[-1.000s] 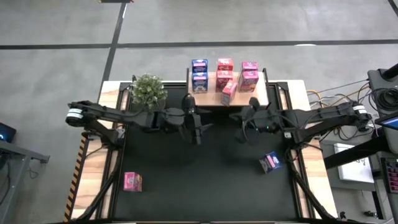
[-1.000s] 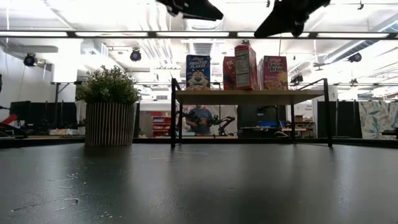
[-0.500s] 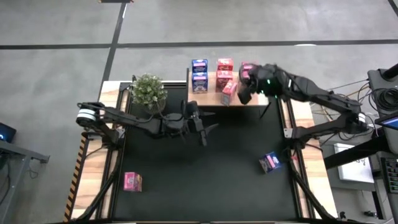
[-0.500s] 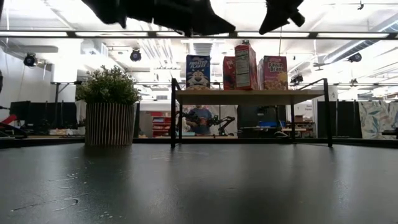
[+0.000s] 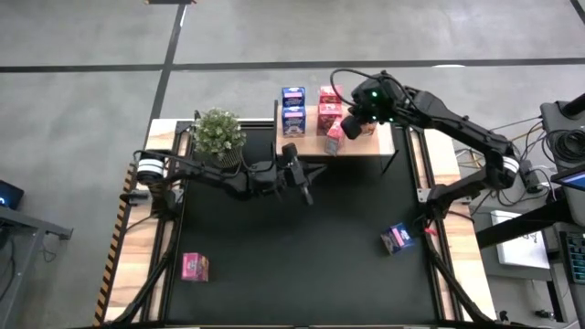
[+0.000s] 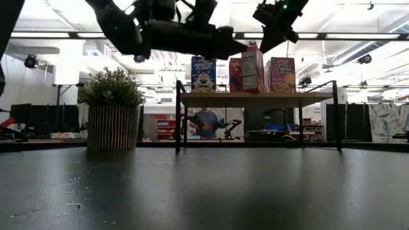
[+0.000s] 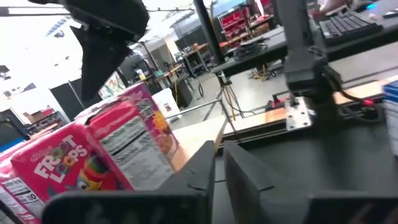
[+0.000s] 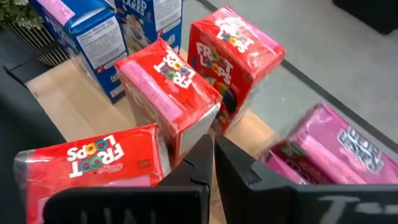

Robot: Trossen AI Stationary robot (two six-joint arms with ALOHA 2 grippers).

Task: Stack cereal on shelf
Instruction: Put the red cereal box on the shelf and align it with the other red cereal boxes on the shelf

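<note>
Left gripper (image 5: 304, 187) hangs over the black table (image 5: 302, 265) just in front of the shelf (image 5: 311, 142), its arm stretching in from the left past the potted plant (image 5: 218, 133). In the left wrist view its two dark fingers (image 7: 239, 177) stand nearly together with only a thin slit between them, and nothing is held. A red Froot Loops box (image 7: 93, 162) shows close ahead of them in that view. Far off on the table's near left lies a pink box (image 5: 195, 267), well apart from both grippers.

On the shelf, at its left end, two blue boxes (image 5: 293, 110) stand one behind the other. Next to them come red boxes (image 5: 330, 105), and a tilted red box (image 5: 335, 135) sits at the front edge.

Right gripper (image 5: 355, 122) hovers over the right half of the shelf, above the boxes there, its arm reaching in from the right side. The right wrist view shows its fingers (image 8: 233, 165) drawn almost shut, empty, poised just above a leaning red Froot Loops carton (image 8: 171, 93), with another red one standing beside it, an upright one (image 8: 239, 56) behind and a pink box (image 8: 329, 152) to the side.

A blue box (image 5: 397, 238) lies on the table's near right, well away from the right gripper.
</note>
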